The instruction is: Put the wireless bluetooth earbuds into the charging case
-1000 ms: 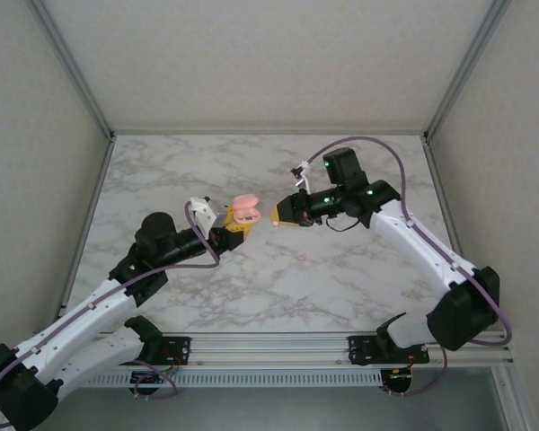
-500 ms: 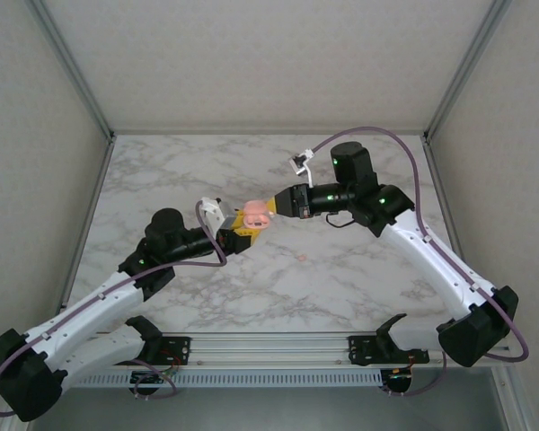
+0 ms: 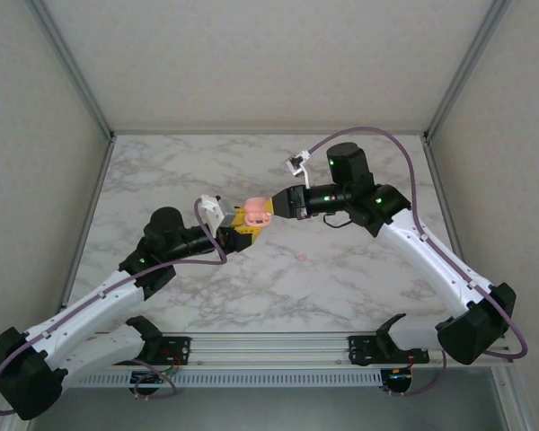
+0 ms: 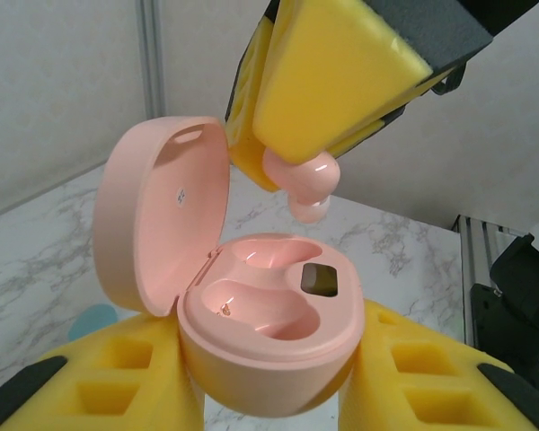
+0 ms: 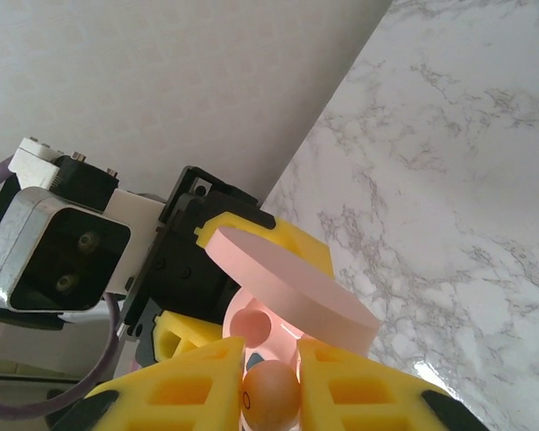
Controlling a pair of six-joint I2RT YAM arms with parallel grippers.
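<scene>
Right gripper point(image 5: 271, 356): the two yellow foam fingers point(image 5: 193, 386) are closed on a salmon-pink earbud point(image 4: 307, 180), pinching it at their tips. The earbud is small, glossy and rounded, with a short nub pointing down from its bulb. Seen from the left wrist, it hangs just above the far well of the open charging case point(image 4: 269, 346), close to it but not seated.

Left gripper point(image 4: 269, 386): its yellow foam fingers point(image 4: 126, 373) press against the two sides of the case base and hold it clear of the table, opening upward.

Case: an oval, salmon-pink shell that matches the earbud in colour. The hinged lid point(image 4: 162, 224) stands open to the left of the base. The base has two moulded wells, both empty. A small dark rectangular window point(image 4: 319, 278) lies between the wells, and gold contacts glint in the near well. From the right wrist, the lid appears as a flat pink disc tilted over the base, with the earbud below it between the fingertips.

Overview: from above, the two arms meet over the middle of the marble table point(image 3: 368, 287), with the case between the gripper tips. A second small pink earbud point(image 3: 298, 258) lies loose on the marble nearer the bases, below the right gripper and well apart from the case.
</scene>
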